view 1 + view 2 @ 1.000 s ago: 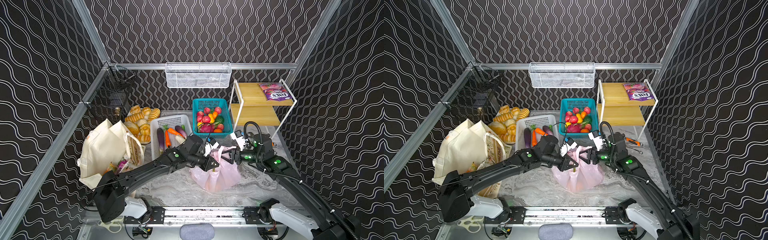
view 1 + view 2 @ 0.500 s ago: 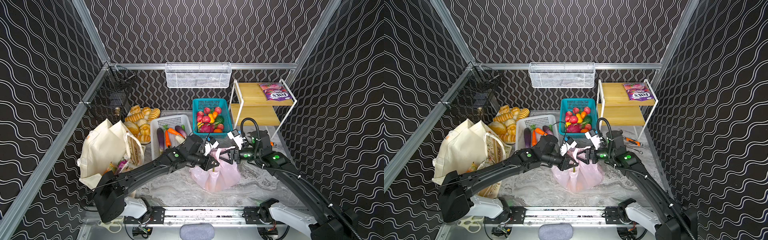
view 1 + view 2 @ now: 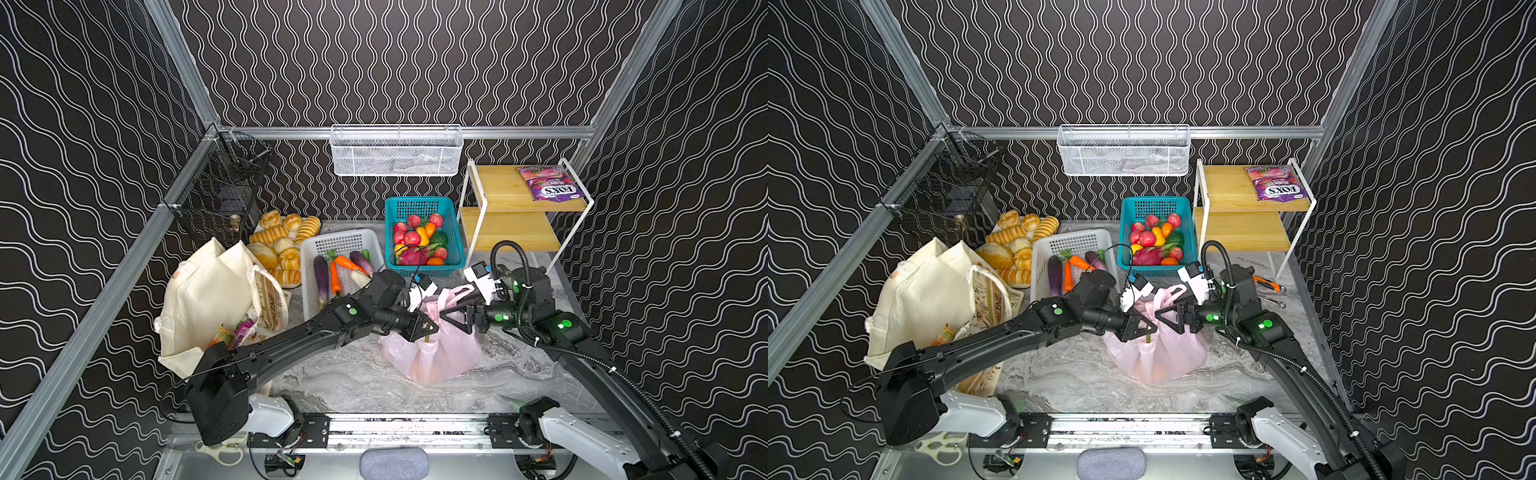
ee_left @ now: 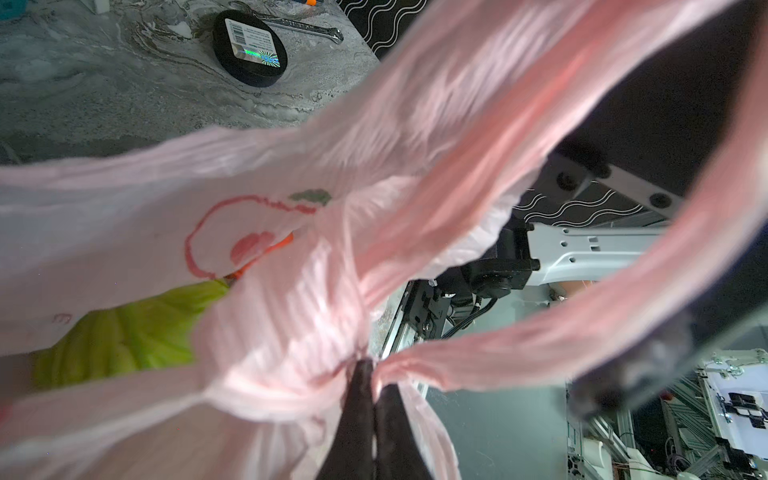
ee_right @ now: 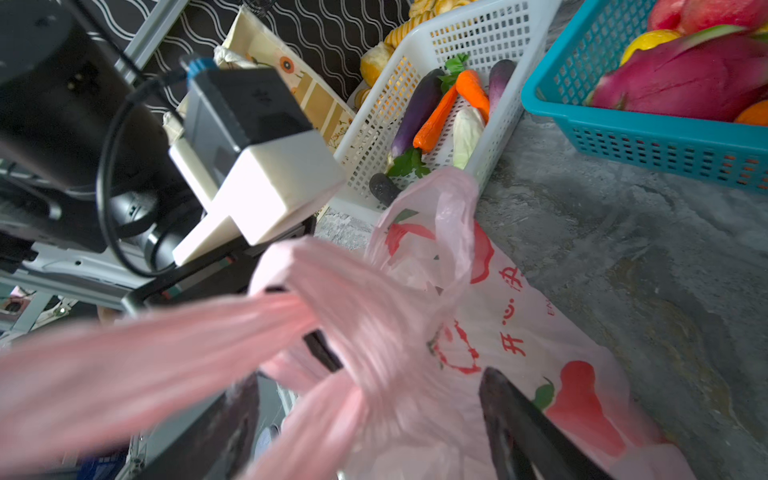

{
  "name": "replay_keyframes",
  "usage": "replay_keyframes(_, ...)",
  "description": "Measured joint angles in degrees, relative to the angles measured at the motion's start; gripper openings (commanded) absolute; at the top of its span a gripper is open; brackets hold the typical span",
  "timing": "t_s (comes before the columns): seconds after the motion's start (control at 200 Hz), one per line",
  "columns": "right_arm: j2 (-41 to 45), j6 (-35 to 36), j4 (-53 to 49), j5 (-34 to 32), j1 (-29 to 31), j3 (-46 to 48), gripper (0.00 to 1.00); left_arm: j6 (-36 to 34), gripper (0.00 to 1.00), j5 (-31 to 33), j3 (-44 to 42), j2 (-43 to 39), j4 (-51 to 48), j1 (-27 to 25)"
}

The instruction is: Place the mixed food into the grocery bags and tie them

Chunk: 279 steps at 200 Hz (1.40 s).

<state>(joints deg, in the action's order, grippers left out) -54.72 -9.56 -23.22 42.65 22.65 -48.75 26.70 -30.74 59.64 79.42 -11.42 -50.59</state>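
Behind the pink bag (image 3: pixel 440 353) stand white basket (image 3: pixel 337 243) and teal basket (image 3: pixel 417 207).

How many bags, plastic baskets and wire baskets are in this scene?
Bags: 2, cream tote and pink bag
Plastic baskets: 2, white basket and teal basket
Wire baskets: 2, white wire basket and black wire basket
Total: 6

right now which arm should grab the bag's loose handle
Right, likely: the right gripper is open at the loose handle; the left gripper is shut on the other handle of the pink bag.
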Motion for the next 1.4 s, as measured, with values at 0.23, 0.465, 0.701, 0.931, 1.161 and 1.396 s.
replay_keyframes(0.23, -3.34, -0.15, 2.69, 3.1, 0.0, 0.39, 0.8, -0.35, 0.0, -1.66, 0.63, 0.0, 0.17, 0.0)
replay_keyframes(0.465, -6.75, -2.27, 7.72, 3.17, 0.0, 0.28, 0.17, -2.84, 0.11, -1.86, 1.92, 0.04, -1.84, 0.0)
replay_keyframes(0.701, -5.11, -2.45, 11.19, 2.08, -0.07, 1.99, 0.03, -6.27, 0.52, -1.95, 5.27, -2.45, -4.02, 0.0)
replay_keyframes(0.931, -4.28, -2.38, 13.81, 1.77, -0.07, 2.86, 0.03, -14.88, 0.73, 2.38, 11.47, -4.07, -12.52, 0.28)
replay_keyframes(1.161, -3.93, -2.38, 14.95, 2.27, -0.07, 3.08, 0.04, -26.71, 0.85, 8.9, 21.35, 5.4, -23.02, 2.27)
replay_keyframes(1.396, -3.93, -2.43, 15.02, 2.51, -0.07, 3.21, 0.05, -36.06, 0.86, 5.33, 28.94, 14.36, -31.76, 2.25)
